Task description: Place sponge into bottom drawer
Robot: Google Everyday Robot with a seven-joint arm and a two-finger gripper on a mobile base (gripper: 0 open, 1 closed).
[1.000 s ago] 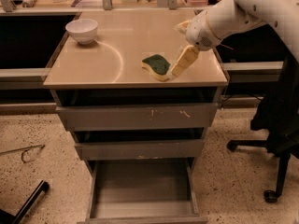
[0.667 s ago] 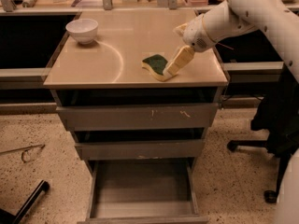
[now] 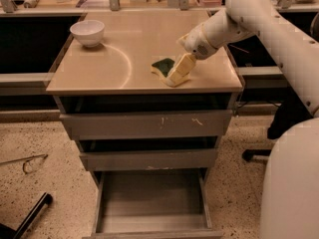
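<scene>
- Since a second ago the hand (image 3: 178,73) has slid left along the table (image 3: 99,68) and now overlaps the right end of the sponge (image 3: 162,65), which has hardly shifted.
- The hand is open, not gripping the sponge, though its pale tip blends into the yellow foam.
- Reaching in from the upper right, the white arm (image 3: 259,19) slopes down to the hand and covers the table's back right corner.
- At the far left corner of the table stands a white bowl (image 3: 87,32), well apart from the sponge; its inside is visible from this angle.
- Nothing lies between the sponge and the table's front edge.
- On the speckled floor are a thin wire-like thing (image 3: 30,163) at the left, a black bar (image 3: 30,218) at the lower left and a chair base (image 3: 254,156) at the right.
- Below the table top, the top drawer (image 3: 144,125) and the middle drawer (image 3: 149,158) show flat grey fronts with dark gaps above them.
- The bottom drawer (image 3: 152,198) is pulled well out, and its plain grey floor shows.
- The sponge lies flat on the table's right front part, green side up with yellow foam showing along its near edge.
- Its long axis seems to run diagonally, from back left to front right.
</scene>
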